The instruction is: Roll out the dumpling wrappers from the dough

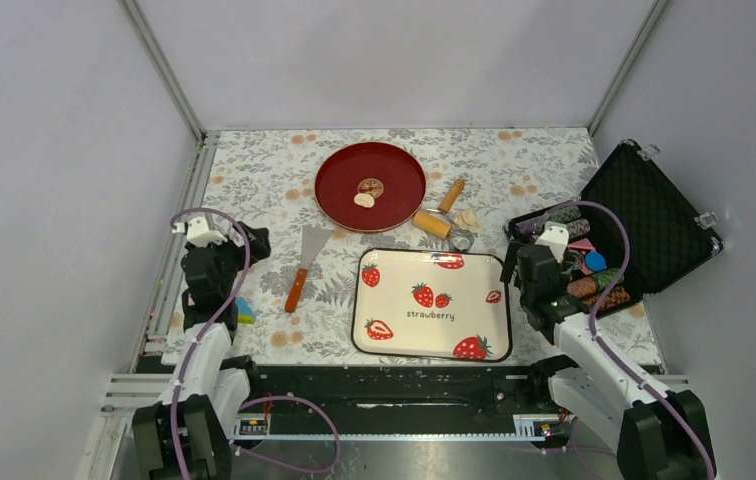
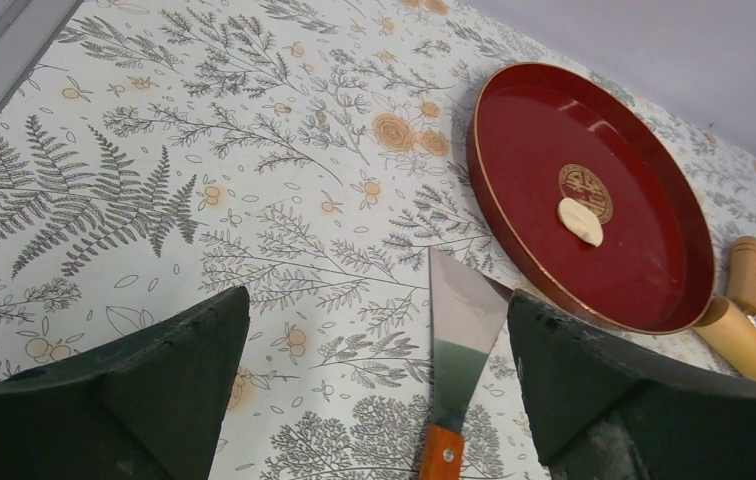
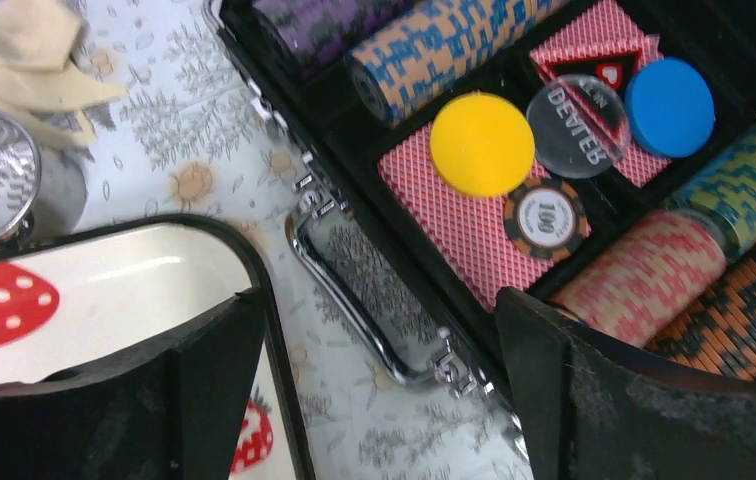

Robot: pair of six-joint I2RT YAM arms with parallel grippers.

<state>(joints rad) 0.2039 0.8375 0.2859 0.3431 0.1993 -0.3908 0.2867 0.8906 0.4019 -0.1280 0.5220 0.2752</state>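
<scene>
Closest to us, the left claw (image 2: pixel 376 320) is spread wide and holds nothing. It hangs low over the flowery table (image 1: pixel 254 170), just left of the scraper (image 2: pixel 459 345). The right claw (image 3: pixel 379 330) is spread wide too, with nothing in it. It hangs over the gap between the strawberry tray (image 1: pixel 474 275) and the black case (image 1: pixel 654 210) full of chips (image 3: pixel 481 143).

A bit farther off, we see the metal ring (image 1: pixel 461 240) just past the tray's far edge. Some dough scraps (image 3: pixel 24 60) lie next to it. The rolling pin (image 1: pixel 438 210) lies right beside the rim of the red plate (image 1: pixel 339 205).

Farthest away, one small round wrapper (image 2: pixel 581 221) lies flat on the red plate, near the gold mark in the middle. It is tiny next to the plate.

We think the wrapper is very light, soft and thin. It may stick to the shiny plate, and it could bend or tear if we pinch it hard. We would take it gently by its edge, or slide the scraper under it. The dough scraps look floppy too, so we would pinch them loosely. The rolling pin is hard, so we would hold it by its thin handle.
</scene>
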